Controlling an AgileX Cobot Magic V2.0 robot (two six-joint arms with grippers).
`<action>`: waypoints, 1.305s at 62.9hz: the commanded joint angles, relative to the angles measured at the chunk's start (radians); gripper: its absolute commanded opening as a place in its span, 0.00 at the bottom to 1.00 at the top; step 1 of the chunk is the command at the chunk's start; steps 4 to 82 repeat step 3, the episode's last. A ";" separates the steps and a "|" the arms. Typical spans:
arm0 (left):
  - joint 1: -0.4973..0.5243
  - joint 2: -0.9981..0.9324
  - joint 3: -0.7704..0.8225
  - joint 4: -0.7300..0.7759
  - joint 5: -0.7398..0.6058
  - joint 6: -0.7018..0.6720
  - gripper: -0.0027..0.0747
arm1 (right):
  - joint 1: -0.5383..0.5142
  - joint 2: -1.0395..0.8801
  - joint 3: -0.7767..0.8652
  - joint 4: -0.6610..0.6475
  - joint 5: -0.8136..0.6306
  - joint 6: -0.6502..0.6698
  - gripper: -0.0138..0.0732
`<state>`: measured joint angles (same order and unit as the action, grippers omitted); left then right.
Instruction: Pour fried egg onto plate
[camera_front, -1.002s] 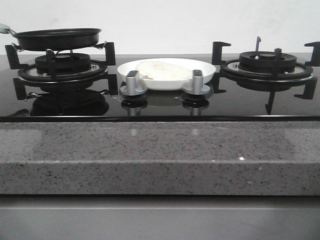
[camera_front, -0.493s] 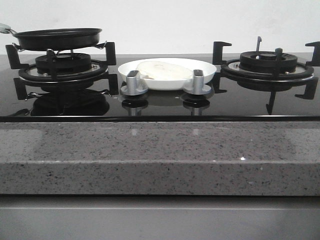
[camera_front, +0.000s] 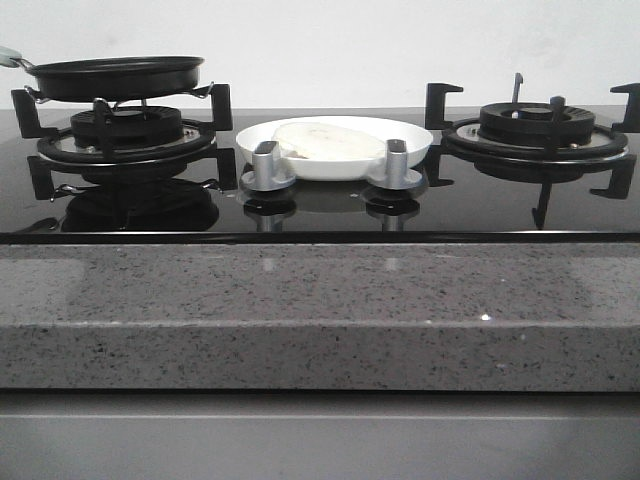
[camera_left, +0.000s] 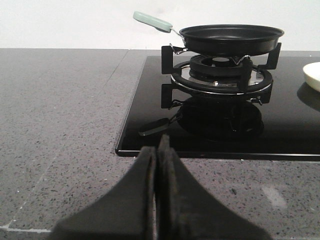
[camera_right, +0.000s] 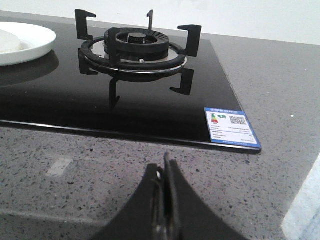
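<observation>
The fried egg (camera_front: 328, 140) lies pale cream in the white plate (camera_front: 415, 142), which sits on the black glass hob between the two burners. The plate's rim also shows in the left wrist view (camera_left: 312, 76) and in the right wrist view (camera_right: 42, 42), where a bit of the egg (camera_right: 9, 40) shows. The empty black frying pan (camera_front: 115, 76) rests on the left burner; it also shows in the left wrist view (camera_left: 230, 38). My left gripper (camera_left: 158, 145) is shut and empty over the grey counter. My right gripper (camera_right: 165, 167) is shut and empty over the counter.
Two silver knobs (camera_front: 266, 166) (camera_front: 395, 163) stand in front of the plate. The right burner grate (camera_front: 535, 130) is bare. The pan's mint handle (camera_left: 151, 21) points away to the left. A blue label (camera_right: 231, 126) sits at the hob's corner.
</observation>
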<state>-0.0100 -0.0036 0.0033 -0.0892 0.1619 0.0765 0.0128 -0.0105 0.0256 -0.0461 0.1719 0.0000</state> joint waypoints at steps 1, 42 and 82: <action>0.000 -0.015 0.004 -0.010 -0.082 -0.010 0.01 | -0.007 -0.016 -0.004 -0.019 -0.071 0.000 0.08; 0.000 -0.015 0.004 -0.010 -0.082 -0.010 0.01 | -0.007 -0.016 -0.004 -0.019 -0.071 0.000 0.08; 0.000 -0.015 0.004 -0.010 -0.082 -0.010 0.01 | -0.007 -0.016 -0.004 -0.019 -0.071 0.000 0.08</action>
